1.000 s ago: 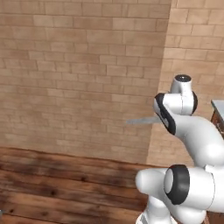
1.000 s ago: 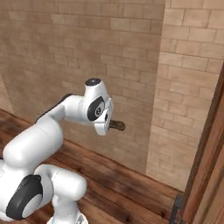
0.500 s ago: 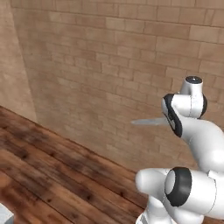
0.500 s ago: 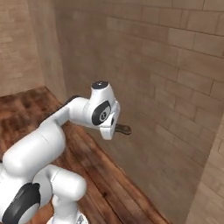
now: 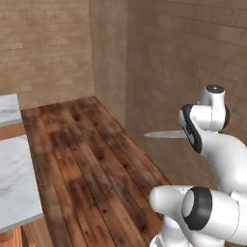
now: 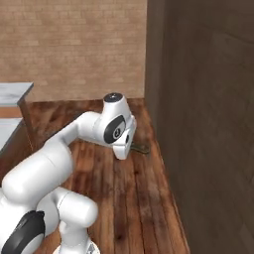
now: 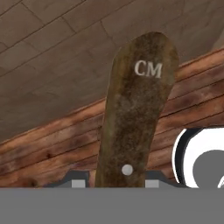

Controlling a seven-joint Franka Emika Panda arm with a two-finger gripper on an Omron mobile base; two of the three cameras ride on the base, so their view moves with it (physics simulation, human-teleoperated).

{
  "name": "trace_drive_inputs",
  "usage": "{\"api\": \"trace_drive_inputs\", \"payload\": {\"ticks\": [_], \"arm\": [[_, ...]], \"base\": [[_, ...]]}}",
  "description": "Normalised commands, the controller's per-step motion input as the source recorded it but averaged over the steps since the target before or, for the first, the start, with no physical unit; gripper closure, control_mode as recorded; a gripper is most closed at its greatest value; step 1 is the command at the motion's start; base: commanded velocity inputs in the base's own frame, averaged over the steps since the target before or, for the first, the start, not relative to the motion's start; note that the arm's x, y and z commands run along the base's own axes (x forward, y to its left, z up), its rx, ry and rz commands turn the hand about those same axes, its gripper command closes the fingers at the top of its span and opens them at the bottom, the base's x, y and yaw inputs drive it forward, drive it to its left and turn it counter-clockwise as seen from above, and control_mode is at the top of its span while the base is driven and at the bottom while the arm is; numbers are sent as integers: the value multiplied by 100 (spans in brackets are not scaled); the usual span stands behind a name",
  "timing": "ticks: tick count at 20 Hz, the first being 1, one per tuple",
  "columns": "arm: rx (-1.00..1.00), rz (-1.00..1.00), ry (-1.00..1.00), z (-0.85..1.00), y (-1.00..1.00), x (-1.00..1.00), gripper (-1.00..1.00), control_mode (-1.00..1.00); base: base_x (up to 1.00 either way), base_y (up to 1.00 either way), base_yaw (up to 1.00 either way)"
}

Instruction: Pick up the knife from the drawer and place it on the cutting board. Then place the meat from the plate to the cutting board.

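Note:
My gripper (image 7: pixel 114 180) is shut on the knife, held up in the air in front of the arm. Its dark brown handle (image 7: pixel 135 109), marked "CM", rises between the two fingertips (image 7: pixel 78 180). In the left base view the silver-grey blade (image 5: pixel 164 134) sticks out level to the left of the hand, over the wooden floor. From the right base view a short end of the handle (image 6: pixel 141 148) pokes out to the right of the hand. The cutting board, the plate, the meat and the drawer are out of view.
A white marble counter (image 5: pixel 14 183) runs along the left edge, and its corner (image 6: pixel 12 92) appears at the far left. Brick walls (image 5: pixel 169 58) stand close on the right and ahead. A wooden plank floor (image 5: pixel 87 159) lies between them.
The whole picture has swung: the base has turned, bringing the floor, a wall corner and the counter into view. The knife stays in the shut gripper, in the same pose relative to the arm.

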Motion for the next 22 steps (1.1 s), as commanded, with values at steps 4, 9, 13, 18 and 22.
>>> {"api": "trace_drive_inputs", "payload": {"ticks": [4,9,13,18,22], "arm": [[0,0,0,0,0,0,100,100],[0,0,0,0,0,0,100,100],[0,0,0,0,0,0,100,100],[0,0,0,0,0,0,100,100],[0,0,0,0,0,0,100,100]], "base": [[100,-24,55],[100,-2,31],[100,-5,20],[100,-12,13],[100,-63,7]]}}
